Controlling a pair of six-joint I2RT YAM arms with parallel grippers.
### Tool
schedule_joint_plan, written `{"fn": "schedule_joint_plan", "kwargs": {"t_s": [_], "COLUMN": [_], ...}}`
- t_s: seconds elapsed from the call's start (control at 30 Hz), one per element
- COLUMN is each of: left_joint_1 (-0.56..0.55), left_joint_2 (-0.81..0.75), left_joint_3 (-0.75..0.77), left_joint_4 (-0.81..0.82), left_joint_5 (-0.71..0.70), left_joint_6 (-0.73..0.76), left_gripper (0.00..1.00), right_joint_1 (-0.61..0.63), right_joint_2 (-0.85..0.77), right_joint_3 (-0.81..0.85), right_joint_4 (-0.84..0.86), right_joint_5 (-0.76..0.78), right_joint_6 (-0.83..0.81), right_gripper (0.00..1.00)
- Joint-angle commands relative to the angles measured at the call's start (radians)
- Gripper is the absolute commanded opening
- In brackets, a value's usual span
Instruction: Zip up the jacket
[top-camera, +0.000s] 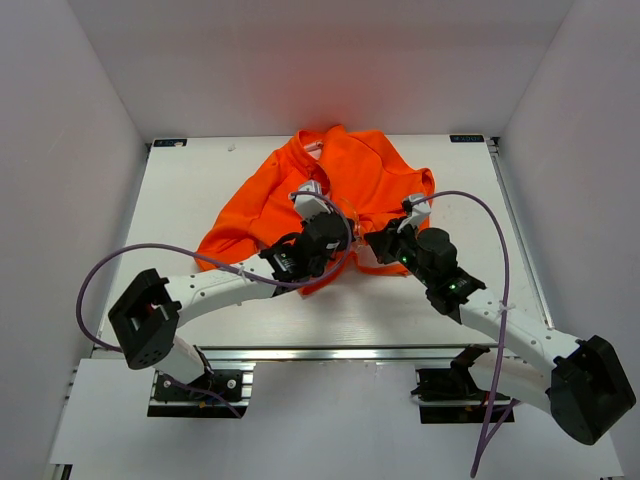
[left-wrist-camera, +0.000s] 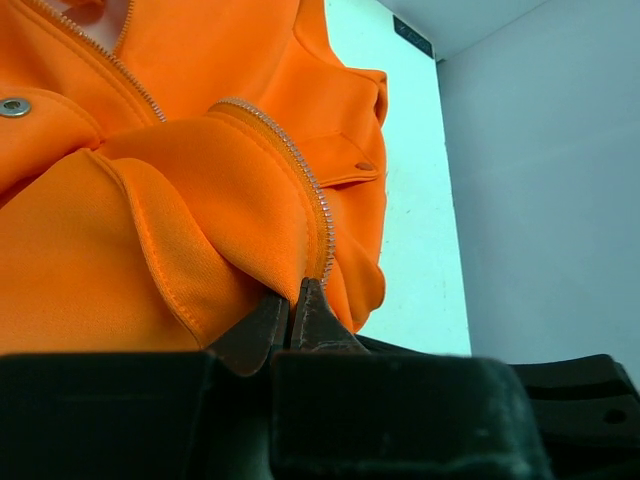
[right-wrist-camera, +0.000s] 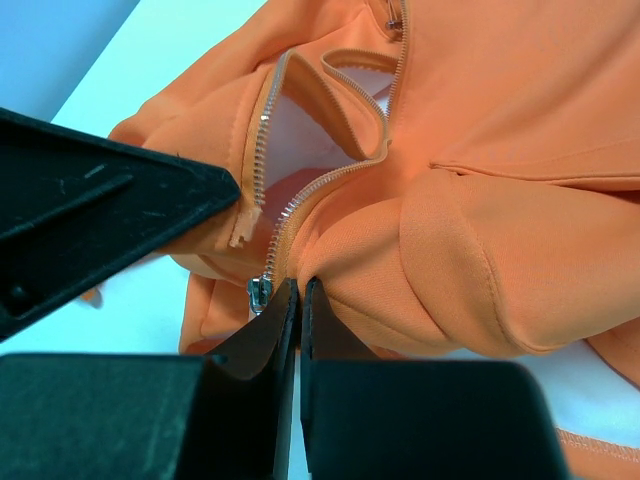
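Observation:
The bright orange jacket (top-camera: 340, 190) lies crumpled on the white table, collar toward the back. Its front is open and pale lining (right-wrist-camera: 300, 140) shows between the two zipper tapes. My left gripper (top-camera: 335, 248) is shut on the jacket's bottom hem at one zipper edge (left-wrist-camera: 318, 215), its fingertips (left-wrist-camera: 295, 292) pinching the fabric. My right gripper (top-camera: 378, 243) is shut on the other hem edge, its fingertips (right-wrist-camera: 298, 288) pressed together on the cloth just beside the metal zipper slider (right-wrist-camera: 259, 292). Both grippers meet close together at the jacket's near edge.
The white table (top-camera: 200, 190) is boxed by grey walls on three sides. A metal rail (top-camera: 330, 353) runs along the near edge. Purple cables loop from both arms. The left arm's black body (right-wrist-camera: 90, 210) crowds the right wrist view.

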Motion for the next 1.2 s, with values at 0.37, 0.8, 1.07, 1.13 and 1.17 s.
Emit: {"fn": "schedule_joint_plan", "kwargs": {"t_s": [0.37, 0.8, 1.07, 1.13, 1.17], "left_joint_1": [-0.021, -0.026, -0.027, -0.027, -0.027], "left_joint_2": [-0.006, 0.014, 0.024, 0.027, 0.027], "left_joint_3": [0.044, 0.055, 0.047, 0.052, 0.05], "left_joint_4": [-0.026, -0.04, -0.029, -0.032, -0.031], "left_joint_5": [-0.055, -0.069, -0.058, -0.056, -0.056], "left_joint_6": [-0.031, -0.05, -0.067, -0.068, -0.071], "left_gripper": [0.0, 0.0, 0.0, 0.0, 0.0], "right_joint_1": [0.007, 0.007, 0.007, 0.007, 0.007], "right_joint_2": [0.008, 0.026, 0.036, 0.034, 0.034], "right_joint_3": [0.043, 0.062, 0.085, 0.086, 0.086], "right_joint_4": [0.072, 0.093, 0.072, 0.067, 0.067], "right_joint_5": [0.052, 0.036, 0.029, 0.029, 0.026], "right_joint_6": [0.028, 0.046, 0.049, 0.051, 0.052], "right_gripper": [0.0, 0.0, 0.0, 0.0, 0.0]}}
